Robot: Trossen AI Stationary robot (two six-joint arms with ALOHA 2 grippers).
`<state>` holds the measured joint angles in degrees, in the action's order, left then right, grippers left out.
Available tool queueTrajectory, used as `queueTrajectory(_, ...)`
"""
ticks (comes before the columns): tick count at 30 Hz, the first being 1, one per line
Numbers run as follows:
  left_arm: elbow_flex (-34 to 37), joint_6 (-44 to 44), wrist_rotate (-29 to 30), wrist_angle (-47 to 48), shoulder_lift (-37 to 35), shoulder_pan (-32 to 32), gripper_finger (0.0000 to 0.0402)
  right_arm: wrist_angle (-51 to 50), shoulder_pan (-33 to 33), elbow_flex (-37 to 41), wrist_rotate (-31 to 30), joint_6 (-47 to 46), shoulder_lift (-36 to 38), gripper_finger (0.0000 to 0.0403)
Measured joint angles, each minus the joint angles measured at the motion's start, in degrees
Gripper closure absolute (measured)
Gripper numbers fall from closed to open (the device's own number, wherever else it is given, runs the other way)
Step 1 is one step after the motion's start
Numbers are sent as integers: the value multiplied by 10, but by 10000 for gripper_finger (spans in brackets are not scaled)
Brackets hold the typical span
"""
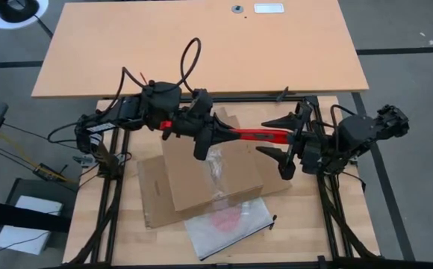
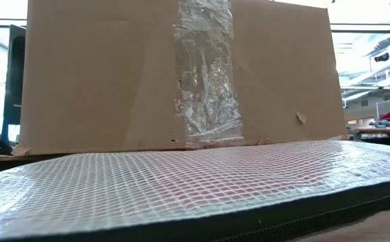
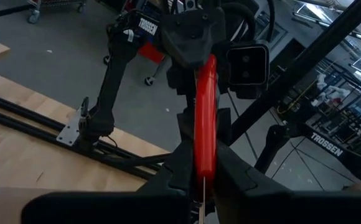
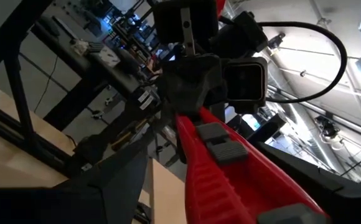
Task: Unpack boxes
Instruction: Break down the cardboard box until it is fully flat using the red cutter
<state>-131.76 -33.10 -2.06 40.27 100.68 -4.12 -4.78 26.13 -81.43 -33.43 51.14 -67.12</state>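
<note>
High view showed you the light wooden tabletop [image 1: 313,224] carrying everything, with the brown cardboard shipping carton [image 1: 201,179] sitting near its middle, closed, with flattened cardboard under it, directly under the spot where the two arms met. That put the carton where either arm could reach down to it. In the low view the carton's side wall filled the background, with a strip of clear crinkled tape [image 2: 205,74] running down its centre seam, so that seam looked not yet cut.

Against the carton's near edge lay the clear mesh-reinforced plastic zip bag [image 1: 228,224] with something red inside; it rested flat on the tabletop, out of the way of the arms.

Above the carton, the red-handled box cutter [image 1: 250,135] hung level between the two arms, which read as a hand-over in mid-air. Your left gripper [image 1: 201,134] had its fingers closed tightly on one end of the handle. Your right gripper [image 1: 285,142] stood at the other end with its fingers spread wide on either side of the handle, not clamped on it.

For writing, you could read "TROSSEN" in white on the arm links in the left wrist view; the cutter's lettering was too small to make out.
</note>
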Motion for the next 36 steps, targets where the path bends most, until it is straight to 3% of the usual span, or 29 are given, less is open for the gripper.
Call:
queueTrajectory(13, 0, -5, -10, 2, 0, 5, 359, 17, 0, 0, 1, 60, 0, 120)
queueTrajectory(25, 0, -18, -22, 15, 5, 15, 357, 2, 0, 0, 5, 70, 0, 264)
queueTrajectory(33, 1, -1, 2, 16, 7, 20, 300, -4, 0, 1, -22, 45, -3, 264)
queueTrajectory(36, 1, 4, -25, 34, -4, 38, 273, 0, 6, 2, -53, 22, -4, 264)
